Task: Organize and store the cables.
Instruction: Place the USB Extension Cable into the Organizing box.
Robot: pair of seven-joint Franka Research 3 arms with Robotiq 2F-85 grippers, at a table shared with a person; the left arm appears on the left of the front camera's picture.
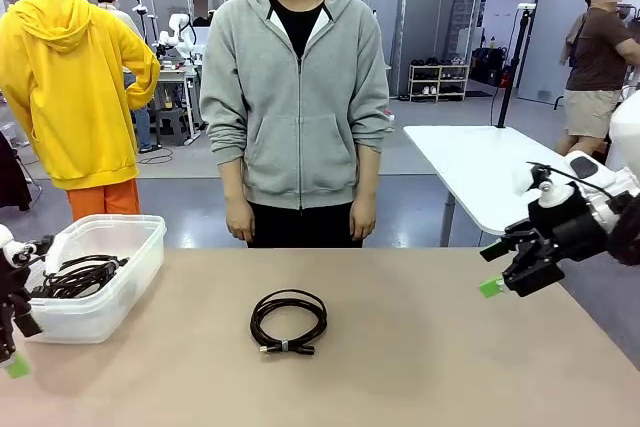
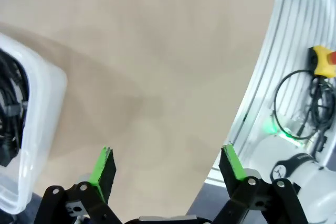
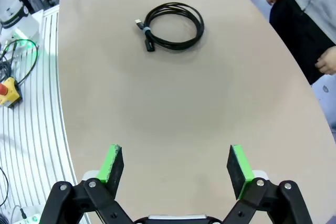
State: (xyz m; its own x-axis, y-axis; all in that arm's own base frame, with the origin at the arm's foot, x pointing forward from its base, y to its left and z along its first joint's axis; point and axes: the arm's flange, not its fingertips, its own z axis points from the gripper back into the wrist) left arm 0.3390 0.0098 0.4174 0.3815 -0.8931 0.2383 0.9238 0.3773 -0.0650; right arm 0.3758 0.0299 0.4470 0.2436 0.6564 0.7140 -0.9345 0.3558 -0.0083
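While the person [image 1: 298, 97] stands at the far edge with both hands hanging down, one coiled cable [image 1: 288, 321] lies flat in the middle of the table [image 1: 420, 347], touching nothing else. Over on the right, the right tool [image 1: 505, 269] hangs above the table's right edge, green pads spread wide and empty, and the coil sits well apart from it, off toward the centre. From the right wrist view that same coil [image 3: 171, 25] lies far ahead of the open fingers [image 3: 112, 163], a little left of their line, with its plug ends bunched at the near-left of the loop. On the left, a clear plastic bin [image 1: 120, 277] rests on the table with more black cables [image 1: 78, 276] heaped inside. The left tool [image 1: 14, 347] sits low at the table's left edge, just beside the bin's near corner; its wrist view shows the fingers [image 2: 104, 169] wide apart over bare table, gripping nothing, with the bin's rim [image 2: 50, 103] off to one side.
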